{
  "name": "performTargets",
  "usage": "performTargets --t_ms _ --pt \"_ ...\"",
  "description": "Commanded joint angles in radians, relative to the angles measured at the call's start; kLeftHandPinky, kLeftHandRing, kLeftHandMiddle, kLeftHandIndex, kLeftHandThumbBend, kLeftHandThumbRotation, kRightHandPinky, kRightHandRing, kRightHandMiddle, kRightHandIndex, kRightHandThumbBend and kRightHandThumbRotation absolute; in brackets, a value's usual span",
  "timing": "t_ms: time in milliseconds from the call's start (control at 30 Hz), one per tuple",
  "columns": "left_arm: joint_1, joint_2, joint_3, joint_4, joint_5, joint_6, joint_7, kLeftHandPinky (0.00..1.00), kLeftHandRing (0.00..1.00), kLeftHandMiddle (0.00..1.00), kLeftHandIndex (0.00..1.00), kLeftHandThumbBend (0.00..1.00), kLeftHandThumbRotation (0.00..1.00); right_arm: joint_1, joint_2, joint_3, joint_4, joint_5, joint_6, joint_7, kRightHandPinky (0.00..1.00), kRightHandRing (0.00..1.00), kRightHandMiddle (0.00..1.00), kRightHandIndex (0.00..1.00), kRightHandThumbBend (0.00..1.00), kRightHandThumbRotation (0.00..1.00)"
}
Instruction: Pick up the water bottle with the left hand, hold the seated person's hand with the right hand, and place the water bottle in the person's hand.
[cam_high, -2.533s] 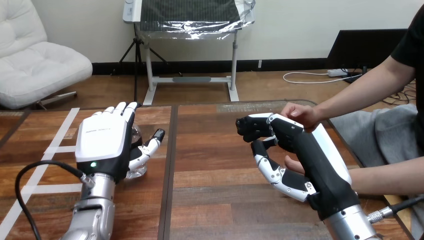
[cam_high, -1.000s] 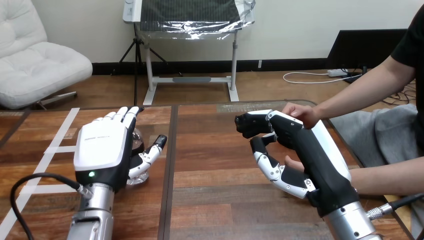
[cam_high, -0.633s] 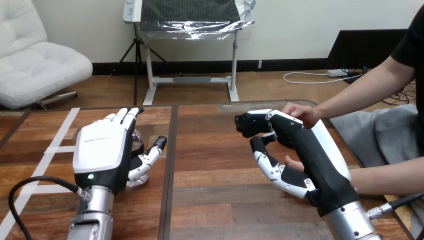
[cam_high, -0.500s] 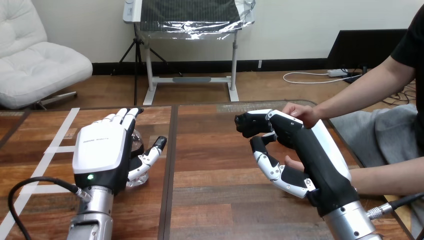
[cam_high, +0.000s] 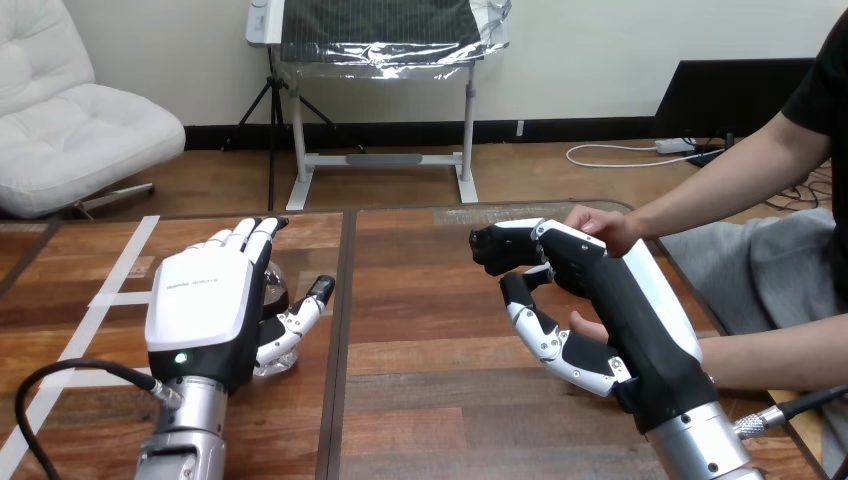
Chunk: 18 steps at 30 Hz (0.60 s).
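My left hand (cam_high: 200, 305) is held level at the table's left, open, with straight fingers and the thumb spread to the right. It covers most of the clear water bottle (cam_high: 274, 292), which stands just behind the palm; I cannot tell whether they touch. My right hand (cam_high: 610, 290) hovers at the right. The person's upper hand (cam_high: 600, 226) rests on its top. A fingertip of the person's lower hand (cam_high: 584, 323) peeks out beside its palm, and the rest is hidden behind it.
The wooden table (cam_high: 430, 400) has a dark seam (cam_high: 338, 380) running down between my hands. White tape strips (cam_high: 95, 320) cross its left part. A black cable (cam_high: 60, 375) loops by my left forearm. The person's forearm (cam_high: 770, 360) lies along the right edge.
My left hand has drifted slightly towards me, staying open by the bottle. My right hand and the person's hands have barely moved.
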<state>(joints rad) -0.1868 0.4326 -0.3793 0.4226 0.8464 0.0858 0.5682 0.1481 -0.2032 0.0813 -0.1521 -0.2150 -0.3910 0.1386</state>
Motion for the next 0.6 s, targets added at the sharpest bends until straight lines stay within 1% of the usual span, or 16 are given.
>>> performTargets --t_ms 0,33,100,167,233,300,333,400,567 --pt "-0.007 0.023 0.013 -0.044 0.026 -0.016 0.034 0.82 0.87 0.89 0.88 0.49 1.00 -0.071 -0.007 -0.007 -0.021 0.003 -0.006 -0.003 0.55 0.67 0.69 0.69 0.15 0.00" --pt "-0.006 0.022 0.014 -0.045 0.026 -0.017 0.037 0.83 0.88 0.90 0.89 0.49 1.00 -0.071 -0.007 -0.007 -0.021 0.002 -0.006 -0.004 0.55 0.67 0.69 0.69 0.15 0.00" --pt "-0.007 0.018 0.014 -0.037 0.035 -0.020 0.066 0.85 0.90 0.93 0.91 0.49 1.00 -0.071 -0.007 -0.007 -0.022 0.001 -0.005 -0.005 0.55 0.67 0.69 0.69 0.15 0.00" --pt "-0.008 0.013 0.016 -0.027 0.041 -0.022 0.092 0.91 0.95 0.96 0.95 0.49 1.00 -0.073 -0.007 -0.007 -0.019 0.003 -0.010 -0.004 0.55 0.67 0.69 0.69 0.15 0.00" --pt "-0.009 0.010 0.017 -0.023 0.044 -0.023 0.100 0.94 0.97 0.98 0.97 0.49 1.00 -0.073 -0.007 -0.007 -0.017 0.004 -0.013 -0.004 0.55 0.67 0.69 0.69 0.15 0.00" --pt "-0.009 0.004 0.022 -0.016 0.041 -0.032 0.122 0.96 0.98 0.98 0.98 0.50 1.00 -0.072 -0.007 -0.007 -0.017 0.002 -0.011 -0.005 0.55 0.67 0.69 0.69 0.15 0.00" --pt "-0.010 0.000 0.026 -0.008 0.036 -0.043 0.145 0.97 0.98 0.99 0.98 0.50 1.00 -0.072 -0.006 -0.007 -0.018 0.001 -0.010 -0.006 0.55 0.67 0.69 0.69 0.15 0.00" --pt "-0.013 -0.004 0.030 0.002 0.031 -0.055 0.170 0.98 0.99 0.99 0.99 0.51 1.00 -0.071 -0.005 -0.007 -0.018 0.002 -0.009 -0.006 0.55 0.67 0.69 0.69 0.16 0.00" --pt "-0.026 -0.018 0.037 0.034 0.025 -0.067 0.232 0.99 1.00 1.00 1.00 0.52 1.00 -0.071 -0.007 -0.006 -0.023 -0.003 -0.002 -0.005 0.55 0.68 0.69 0.69 0.16 0.00"
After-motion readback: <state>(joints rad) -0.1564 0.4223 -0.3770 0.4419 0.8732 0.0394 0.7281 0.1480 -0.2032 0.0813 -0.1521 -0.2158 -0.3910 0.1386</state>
